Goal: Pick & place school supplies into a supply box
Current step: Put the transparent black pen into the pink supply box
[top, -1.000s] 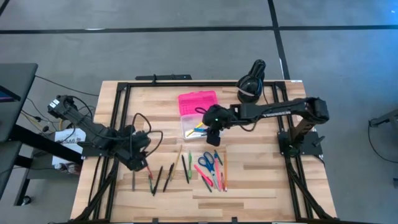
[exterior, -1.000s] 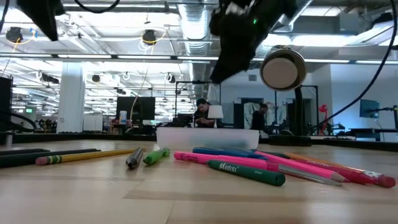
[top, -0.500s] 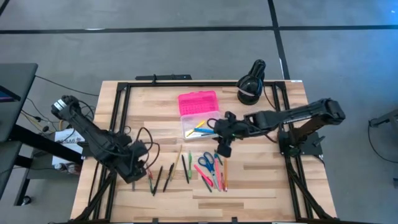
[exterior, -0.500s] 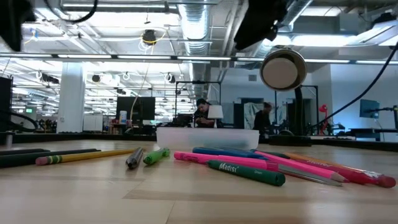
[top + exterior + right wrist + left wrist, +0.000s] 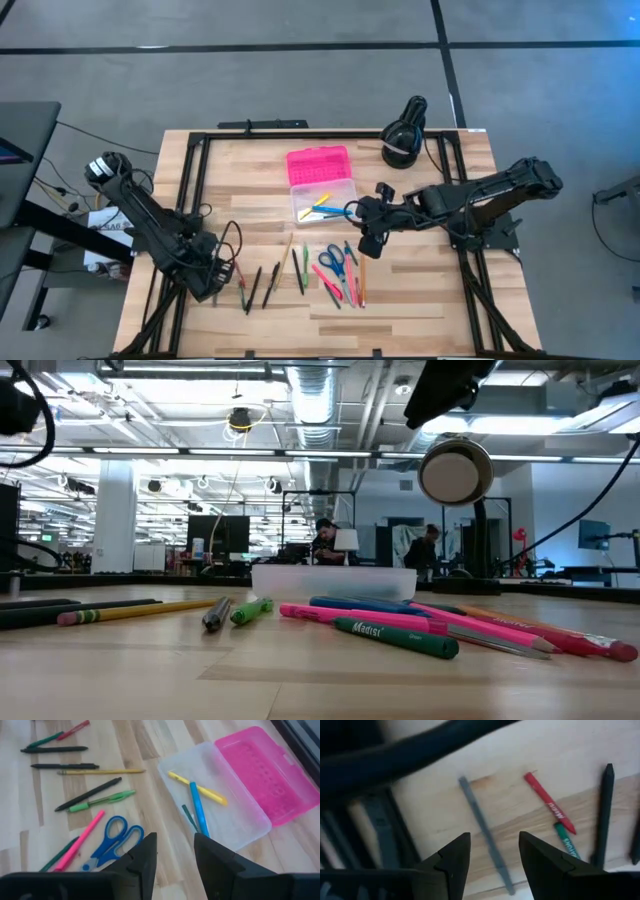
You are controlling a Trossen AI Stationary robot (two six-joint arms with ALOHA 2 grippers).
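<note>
both jaws apart, empty: left gripper (image 5: 492,857) over grey pen (image 5: 485,833); right gripper (image 5: 174,851) beside blue-handled scissors (image 5: 112,841).

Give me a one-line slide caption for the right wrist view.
Open pink-lidded supply box holding yellow and blue pens, blue scissors and loose pens beside it on the table.
</note>
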